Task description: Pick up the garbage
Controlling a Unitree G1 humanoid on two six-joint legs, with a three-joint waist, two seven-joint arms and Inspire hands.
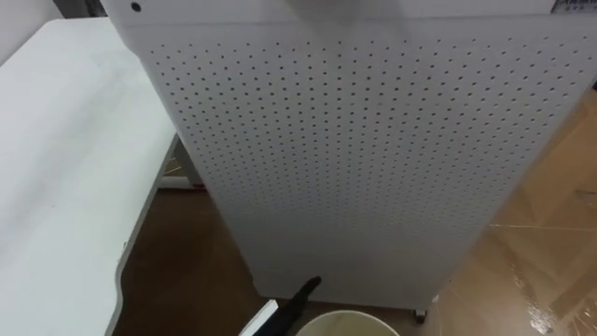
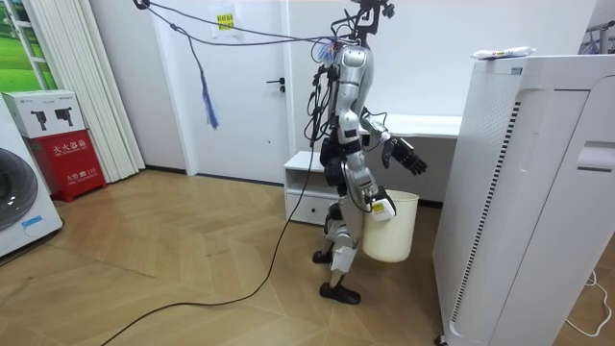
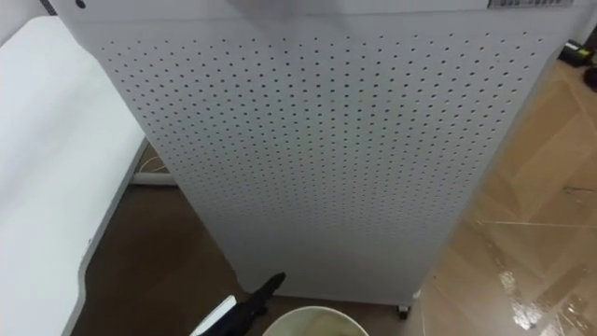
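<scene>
You will find the piece of garbage (image 2: 500, 54), a flat whitish item, lying on top of the tall white perforated cabinet (image 2: 500, 192) at the right of the room view. Neither hand touches it. The eye views give you the cabinet's dotted face close up, with a grey shape at its top edge that I cannot identify. The room view shows the robot standing near the cabinet, facing it. Its right hand (image 2: 377, 205) is curled over the rim of a cream bin (image 2: 392, 235), which hangs clear of the wooden floor (image 2: 144, 250). Its left hand (image 2: 408, 159) is raised toward the cabinet, fingers spread and empty. In the eye views it appears at the lower edge, beside the bin's rim. A white table (image 1: 56, 168) occupies their left side.
</scene>
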